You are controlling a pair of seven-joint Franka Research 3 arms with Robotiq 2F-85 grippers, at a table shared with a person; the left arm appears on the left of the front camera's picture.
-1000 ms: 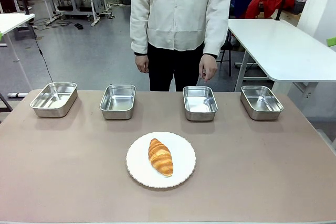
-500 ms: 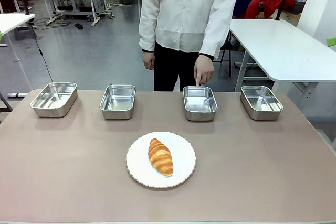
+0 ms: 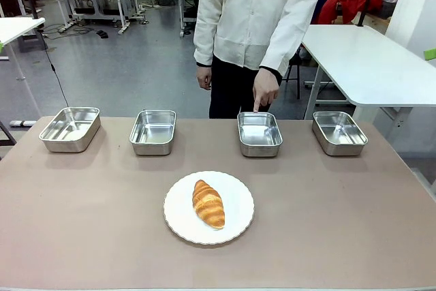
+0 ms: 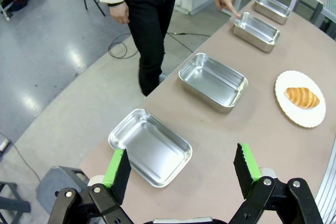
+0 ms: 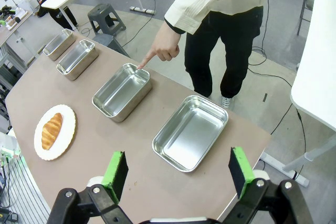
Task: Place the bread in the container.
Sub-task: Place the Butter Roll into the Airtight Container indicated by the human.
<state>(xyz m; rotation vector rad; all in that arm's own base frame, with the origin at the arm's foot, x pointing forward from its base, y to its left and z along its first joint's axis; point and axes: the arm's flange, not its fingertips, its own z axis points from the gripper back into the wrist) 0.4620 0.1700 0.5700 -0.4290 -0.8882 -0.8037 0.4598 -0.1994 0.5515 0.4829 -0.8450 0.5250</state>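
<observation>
Steel trays (image 3: 70,142) stand four in a row along the far side of the counter (image 3: 102,236), and the person's forefinger (image 3: 257,105) points down at the far rim of the third tray (image 3: 259,150) from our left. The croissant (image 3: 208,204) lies on the white plate (image 3: 238,189) near the middle, closer to us than the trays and well apart from them. Our left hand (image 4: 181,166) and our right hand (image 5: 177,167) both hang above the counter, fingers spread wide, pinching nothing.

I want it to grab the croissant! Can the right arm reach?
Probably yes: the croissant lies bare on the plate, the right tool is open, and the person's hand is by a tray.
</observation>
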